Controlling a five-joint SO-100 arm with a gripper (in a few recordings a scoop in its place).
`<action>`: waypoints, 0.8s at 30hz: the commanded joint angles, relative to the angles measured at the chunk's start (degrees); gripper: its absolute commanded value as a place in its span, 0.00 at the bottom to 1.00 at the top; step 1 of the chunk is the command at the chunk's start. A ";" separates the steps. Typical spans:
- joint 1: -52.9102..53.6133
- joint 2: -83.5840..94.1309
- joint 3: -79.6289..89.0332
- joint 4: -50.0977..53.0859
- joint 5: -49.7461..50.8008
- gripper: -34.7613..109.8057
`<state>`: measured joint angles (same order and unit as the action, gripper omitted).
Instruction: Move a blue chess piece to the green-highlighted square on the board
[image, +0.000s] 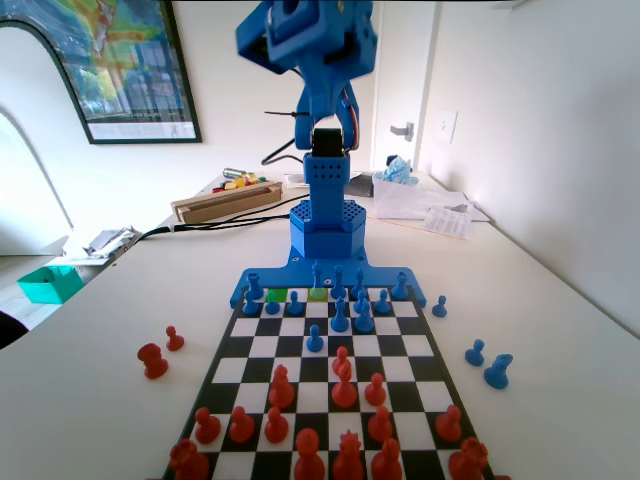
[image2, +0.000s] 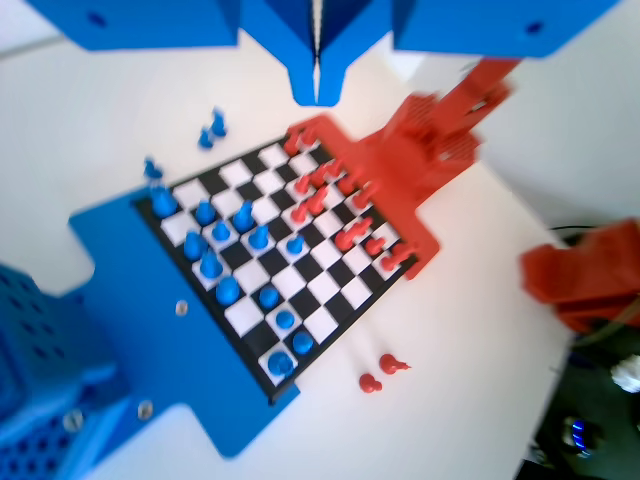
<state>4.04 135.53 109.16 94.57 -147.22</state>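
In the fixed view, the blue arm is folded high above its base at the far end of the board (image: 330, 380), its head near the picture's top edge. Two green squares (image: 298, 295) lie with one square between them in the board's farthest row, just before the blue base, a little left of centre. Blue pieces crowd the two far rows around them; one blue pawn (image: 315, 339) stands alone a row or so forward. Red pieces (image: 343, 385) hold the near rows. Off the board on the desk (image: 560, 300), three blue pieces (image: 488, 364) stand to the right and two red pieces (image: 160, 352) to the left.

In the wrist view, which is blurred, the pincer (image2: 317, 75) hangs from the top edge with its jaws pressed together, only a thin pale seam between them, and nothing held. It is well above the board (image2: 330, 310), which lies slantwise below, with blue pieces (image2: 215, 265) along the side next to the base.

My judgement: the step in hand is choosing and reaching for a blue piece. To do it well, the jaws should part before descent, come straight down over a piece with free space around it, such as the lone forward pawn, and grip it low enough on the stem not to tip neighbours. Which green square is meant, I cannot tell.
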 joint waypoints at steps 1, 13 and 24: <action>3.69 -4.75 1.58 -1.58 -7.38 0.25; 5.36 -11.69 10.99 -3.96 -9.93 0.29; 7.73 -15.03 22.41 -17.93 -8.61 0.31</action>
<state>10.55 119.97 130.96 77.96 -155.30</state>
